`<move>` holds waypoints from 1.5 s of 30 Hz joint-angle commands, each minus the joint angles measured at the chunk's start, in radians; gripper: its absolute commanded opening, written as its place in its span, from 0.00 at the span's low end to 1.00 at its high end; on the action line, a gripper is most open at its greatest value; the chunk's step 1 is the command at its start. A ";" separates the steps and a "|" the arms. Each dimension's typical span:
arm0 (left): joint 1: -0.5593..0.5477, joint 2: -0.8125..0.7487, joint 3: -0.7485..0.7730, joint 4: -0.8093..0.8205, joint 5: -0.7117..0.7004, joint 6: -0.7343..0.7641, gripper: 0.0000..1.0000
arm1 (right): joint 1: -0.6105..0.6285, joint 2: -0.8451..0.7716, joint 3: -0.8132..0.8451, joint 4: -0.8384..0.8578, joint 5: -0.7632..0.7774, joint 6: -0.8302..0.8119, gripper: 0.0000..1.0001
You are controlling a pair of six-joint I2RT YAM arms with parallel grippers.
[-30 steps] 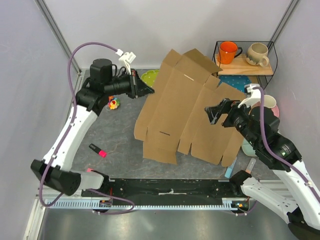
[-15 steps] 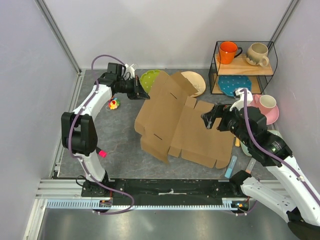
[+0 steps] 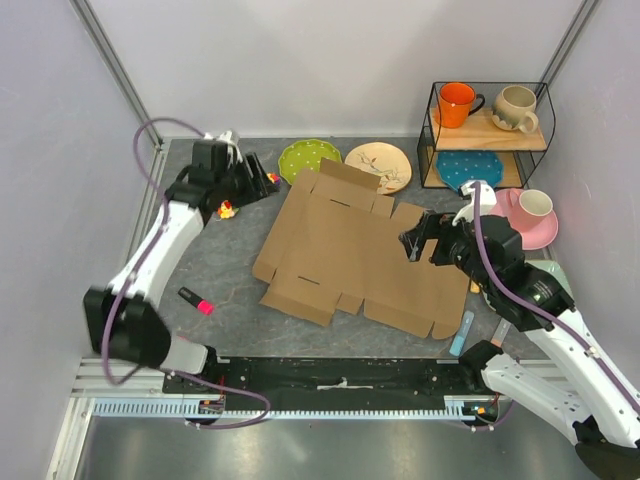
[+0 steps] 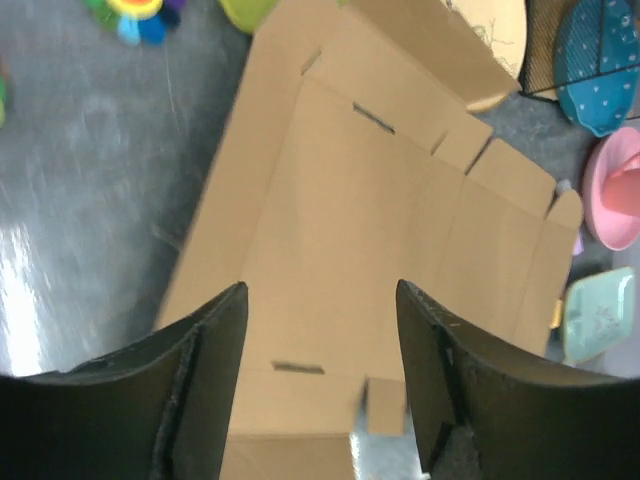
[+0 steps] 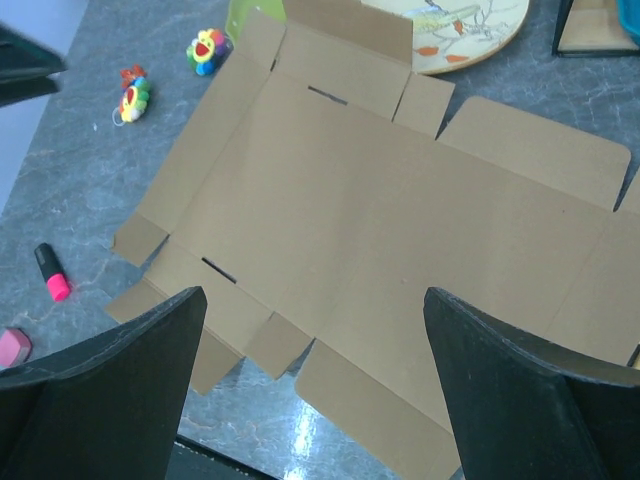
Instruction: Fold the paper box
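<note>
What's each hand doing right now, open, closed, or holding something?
Left hand: open, holding nothing, above the paper box.
Right hand: open, holding nothing, also above the paper box.

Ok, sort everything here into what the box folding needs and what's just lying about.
Job: paper box.
Lying about: green plate, beige plate, blue plate, pink plate, orange mug, beige mug, pink highlighter, colourful toy.

Nothing readable anywhere, as far as I can see: the paper box (image 3: pixel 350 255) is plain brown cardboard, the green plate (image 3: pixel 309 157) just has dots, and the cream plate (image 3: pixel 380 166) a painted twig.
</note>
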 commanded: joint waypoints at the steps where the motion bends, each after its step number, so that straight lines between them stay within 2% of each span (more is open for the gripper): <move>1: -0.212 -0.337 -0.308 0.101 -0.350 -0.346 0.70 | 0.000 0.005 -0.040 0.062 -0.004 0.011 0.98; 2: -0.271 -0.393 -0.353 0.093 -0.498 -0.464 0.71 | 0.000 0.008 -0.043 0.070 -0.012 0.014 0.98; 3: -0.329 -0.440 -0.399 0.084 -0.568 -0.538 0.71 | -0.001 0.013 -0.051 0.073 -0.021 0.015 0.98; 4: -0.441 -0.479 -0.471 0.005 -0.634 -0.623 0.99 | 0.000 0.014 -0.054 0.078 -0.029 0.020 0.98; 5: -0.495 -0.554 -0.498 -0.052 -0.766 -0.841 1.00 | 0.000 0.013 -0.057 0.082 -0.033 0.026 0.98; 6: -0.540 -0.579 -0.533 -0.107 -0.807 -0.944 1.00 | 0.000 0.014 -0.063 0.084 -0.044 0.028 0.98; 8: -0.621 -0.609 -0.542 -0.288 -0.831 -1.113 0.99 | 0.000 0.008 -0.071 0.090 -0.050 0.035 0.98; 11: -0.745 -0.590 -0.533 -0.458 -0.837 -1.410 0.99 | 0.000 -0.004 -0.104 0.101 -0.059 0.043 0.98; 12: -0.790 -0.562 -0.553 -0.473 -0.847 -1.464 0.99 | 0.000 -0.006 -0.111 0.104 -0.061 0.043 0.98; 13: -0.883 -0.548 -0.570 -0.479 -0.860 -1.524 0.99 | 0.000 -0.006 -0.117 0.108 -0.069 0.046 0.98; 14: -0.923 -0.528 -0.590 -0.479 -0.872 -1.636 0.99 | 0.000 -0.007 -0.121 0.108 -0.076 0.049 0.98; 17: -1.034 -0.456 -0.656 -0.430 -0.878 -1.768 0.99 | 0.000 -0.010 -0.134 0.107 -0.087 0.051 0.98; 19: -1.066 -0.422 -0.696 -0.332 -0.889 -1.778 0.99 | 0.000 -0.021 -0.138 0.099 -0.089 0.047 0.98; 22: -1.071 -0.404 -0.746 -0.209 -0.933 -1.782 0.99 | 0.000 -0.033 -0.135 0.079 -0.087 0.043 0.98; 26: -1.069 -0.386 -0.757 -0.149 -1.042 -1.772 0.99 | 0.000 -0.055 -0.143 0.065 -0.119 0.051 0.98; 29: -1.057 -0.346 -0.776 -0.034 -1.048 -1.734 0.98 | 0.000 -0.056 -0.150 0.058 -0.119 0.046 0.98; 32: -1.051 -0.271 -0.797 0.080 -1.015 -1.695 0.86 | 0.000 -0.050 -0.141 0.041 -0.119 0.040 0.98; 33: -1.051 -0.255 -0.799 0.099 -1.009 -1.677 0.69 | 0.000 -0.049 -0.137 0.035 -0.118 0.037 0.98; 35: -1.051 -0.222 -0.797 0.110 -0.987 -1.672 0.60 | 0.000 -0.053 -0.121 0.020 -0.112 0.034 0.98; 36: -1.051 -0.220 -0.799 0.113 -0.987 -1.669 0.50 | 0.000 -0.056 -0.117 0.015 -0.110 0.032 0.98; 38: -1.045 -0.223 -0.805 0.115 -0.992 -1.661 0.39 | 0.000 -0.066 -0.103 0.009 -0.101 0.031 0.98; 39: -1.040 -0.244 -0.814 0.115 -0.999 -1.651 0.26 | 0.000 -0.067 -0.097 0.006 -0.099 0.029 0.98; 41: -1.020 -0.276 -0.823 0.106 -1.016 -1.615 0.13 | 0.000 -0.067 -0.076 -0.008 -0.101 0.029 0.98; 42: -1.004 -0.322 -0.823 0.075 -1.024 -1.603 0.02 | 0.000 -0.067 -0.066 -0.011 -0.099 0.026 0.98; 45: -0.971 -0.401 -0.803 -0.021 -1.067 -1.542 0.02 | 0.000 -0.067 -0.029 -0.028 -0.092 0.017 0.98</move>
